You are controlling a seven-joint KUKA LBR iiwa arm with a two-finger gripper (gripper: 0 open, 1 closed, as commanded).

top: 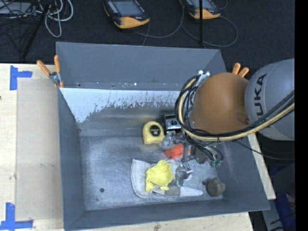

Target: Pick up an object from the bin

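So the jaws hang over the white cloth (139,174) at 5 o'clock in the bin (96,143), just beside a crumpled yellow lump (159,175); can't tell if they're spread.

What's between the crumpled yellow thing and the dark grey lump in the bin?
In the camera view, the gripper hangs there, above the white sheet that the crumpled yellow thing lies on, short of the dark grey lump.
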